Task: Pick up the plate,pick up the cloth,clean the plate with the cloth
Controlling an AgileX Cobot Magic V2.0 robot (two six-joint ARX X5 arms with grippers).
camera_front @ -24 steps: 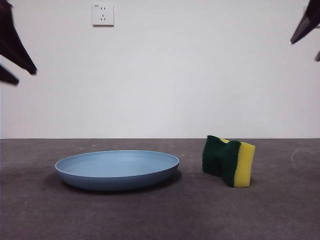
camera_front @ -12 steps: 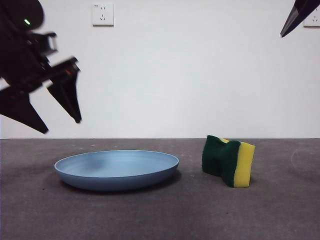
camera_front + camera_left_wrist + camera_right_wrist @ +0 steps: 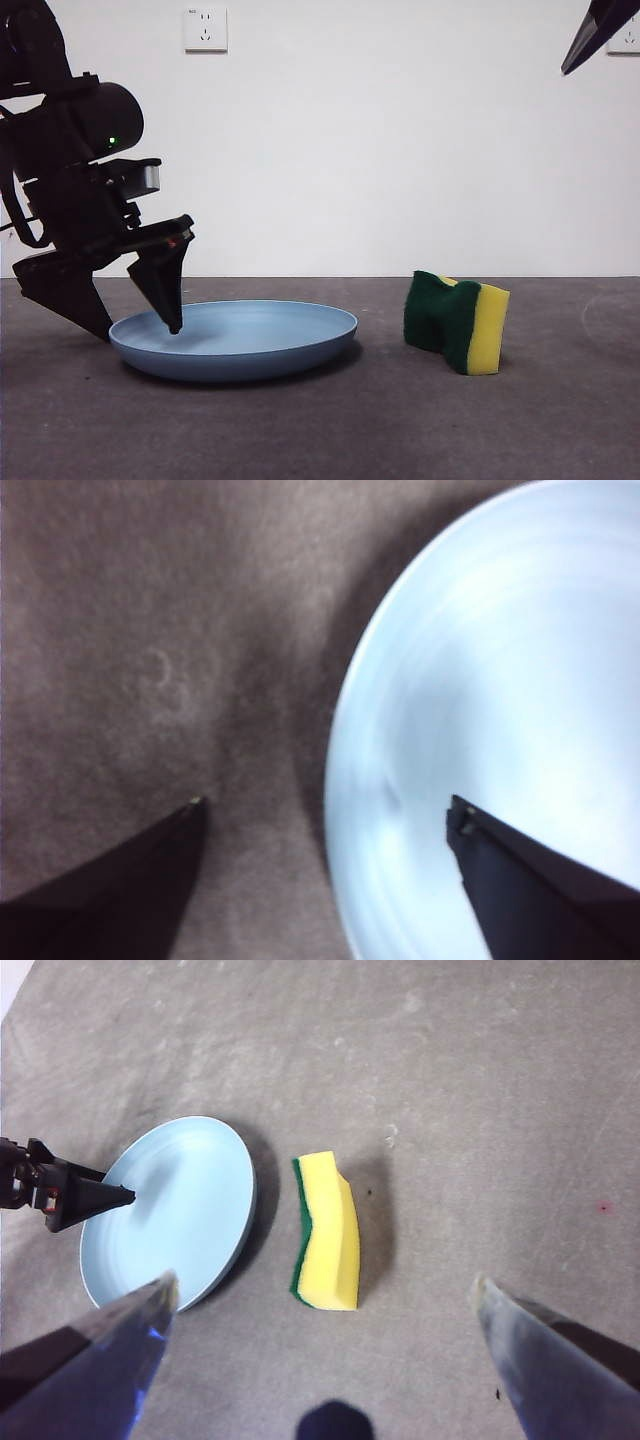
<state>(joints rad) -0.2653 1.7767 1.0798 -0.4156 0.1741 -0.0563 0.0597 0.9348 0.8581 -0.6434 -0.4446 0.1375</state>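
At the plate's (image 3: 235,340) left rim: left gripper (image 3: 140,325) low, jaws spread, one tip inside the rim, one outside on the table (image 3: 320,430), nothing clamped. Beside the plate, apart: cloth (image 3: 457,322) on its edge. High at upper right: right gripper (image 3: 325,1295), jaws wide, empty.

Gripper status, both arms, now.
Left gripper: open, empty, jaws straddling the rim of the plate.
Right gripper: open, empty, high above the sponge.
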